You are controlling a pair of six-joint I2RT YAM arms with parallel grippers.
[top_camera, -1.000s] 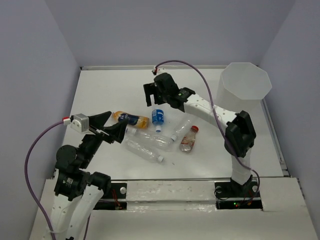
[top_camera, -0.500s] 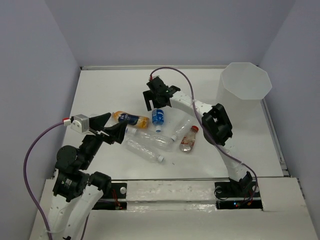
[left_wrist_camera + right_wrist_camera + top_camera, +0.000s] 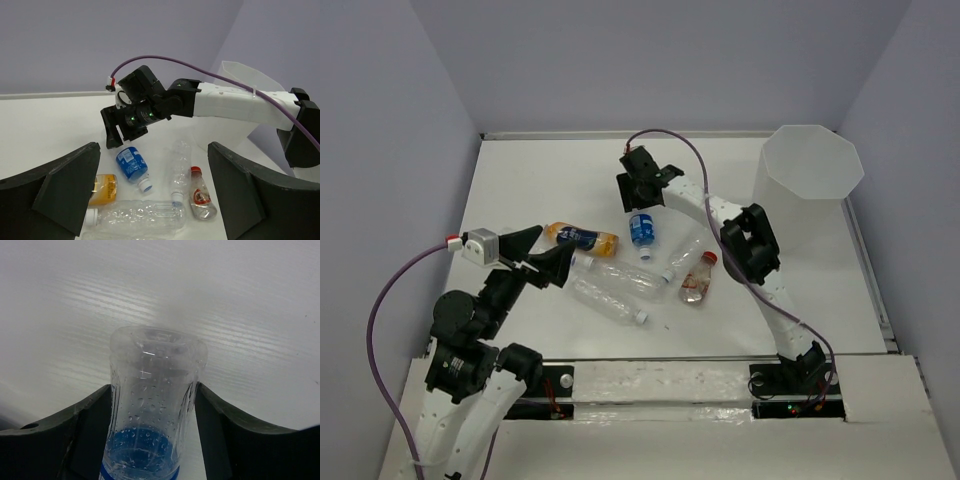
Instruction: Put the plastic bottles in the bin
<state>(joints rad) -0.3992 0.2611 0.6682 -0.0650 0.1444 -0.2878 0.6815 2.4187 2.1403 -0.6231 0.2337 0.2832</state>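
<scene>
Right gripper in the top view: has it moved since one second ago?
Yes. Against the lying clear blue-labelled plastic bottle, the right gripper has shifted slightly right and closed in; its fingers now flank the bottle's base.

The left gripper (image 3: 154,147) stands wide open, its dark fingers (image 3: 67,187) framing the scattered bottles. Just inside the left jaw lies the orange-filled bottle (image 3: 104,189). Nearest the camera, a clear crinkled bottle (image 3: 142,216) lies crosswise between the jaws, its white cap toward the left one. Farther out, the blue-labelled bottle (image 3: 131,164) lies cap toward the camera. The right gripper (image 3: 122,137) sits at its far end; whether it clamps cannot be told here. Nearer the right jaw lie a second clear bottle (image 3: 180,167) and the red-capped bottle (image 3: 201,196). Beyond the right jaw, behind the right arm (image 3: 225,102), stands the bin (image 3: 245,77).
</scene>
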